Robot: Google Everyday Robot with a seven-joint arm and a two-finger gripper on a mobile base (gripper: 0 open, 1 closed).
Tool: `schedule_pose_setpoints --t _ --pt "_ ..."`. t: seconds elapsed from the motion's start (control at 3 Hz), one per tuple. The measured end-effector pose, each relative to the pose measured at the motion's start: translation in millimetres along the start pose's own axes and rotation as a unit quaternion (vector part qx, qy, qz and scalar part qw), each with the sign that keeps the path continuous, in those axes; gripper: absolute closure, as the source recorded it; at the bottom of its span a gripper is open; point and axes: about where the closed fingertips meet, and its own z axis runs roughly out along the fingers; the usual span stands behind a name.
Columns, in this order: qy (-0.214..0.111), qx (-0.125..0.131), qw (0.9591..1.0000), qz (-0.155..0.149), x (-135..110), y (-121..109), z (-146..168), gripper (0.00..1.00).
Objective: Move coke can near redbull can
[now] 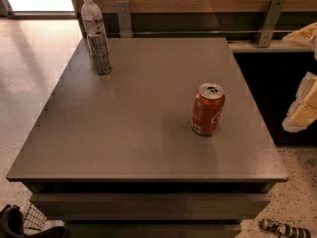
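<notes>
No word or number is legible. The coke can (208,110), upright on the tabletop (133,133), has white script curving down the right of its red side, but the letters cannot be made out. The redbull can (100,53) shows only silver and darker patches. The label on the water bottle (91,15) just behind it is unreadable. The hand (301,114), at the right edge beyond the tabletop, shows no marking.
</notes>
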Motion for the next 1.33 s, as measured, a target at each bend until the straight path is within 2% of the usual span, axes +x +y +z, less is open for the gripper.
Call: schedule_pose_setpoints --t 0.33,0.67,1.0,1.33 --pt "-0.133 -0.023 0.9908 -0.003 2 -3 29 0.0" --pt "-0.242 -0.034 0.9697 0.0 -15 -4 38 0.0" --pt "-0.342 -0.06 0.9378 0.007 -39 0 49 0.0" --pt "-0.405 -0.076 0.9109 0.013 -54 4 65 0.0"
